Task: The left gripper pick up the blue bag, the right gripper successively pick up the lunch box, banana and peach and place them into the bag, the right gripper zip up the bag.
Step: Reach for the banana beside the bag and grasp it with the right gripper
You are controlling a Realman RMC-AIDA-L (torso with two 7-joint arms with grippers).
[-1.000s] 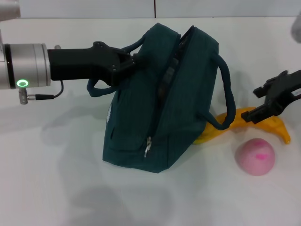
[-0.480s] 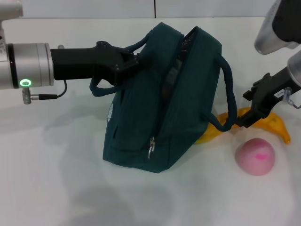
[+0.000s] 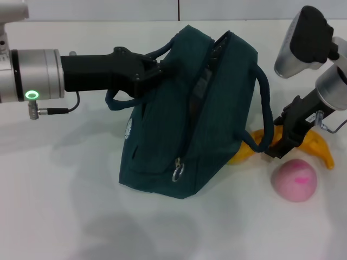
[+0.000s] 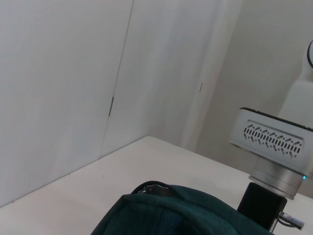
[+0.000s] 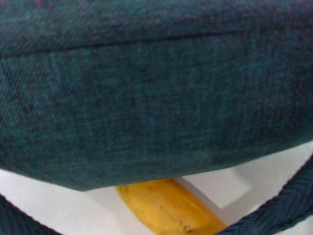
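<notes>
The blue bag [image 3: 184, 124] stands tilted on the white table [image 3: 65, 206] with its top zipper open. My left gripper [image 3: 152, 70] is shut on the bag's side fabric by the near handle and holds it up. The yellow banana [image 3: 313, 145] lies right of the bag, partly tucked behind it and under the loose far handle [image 3: 264, 108]. My right gripper [image 3: 280, 135] hangs open just above the banana's middle, close to that handle. The pink peach [image 3: 294, 180] rests in front of the banana. In the right wrist view the bag [image 5: 146, 88] fills the picture, with the banana [image 5: 166, 205] below it. The lunch box is out of view.
The zipper pull [image 3: 177, 173] dangles low on the bag's front. The right arm's white wrist housing [image 3: 303, 38] hangs over the table's back right and also shows in the left wrist view [image 4: 274, 142]. A white wall [image 4: 73, 73] stands behind the table.
My right gripper has come leftward and down, from beside the banana to over its middle near the bag's handle. The bag has barely shifted in the left gripper.
</notes>
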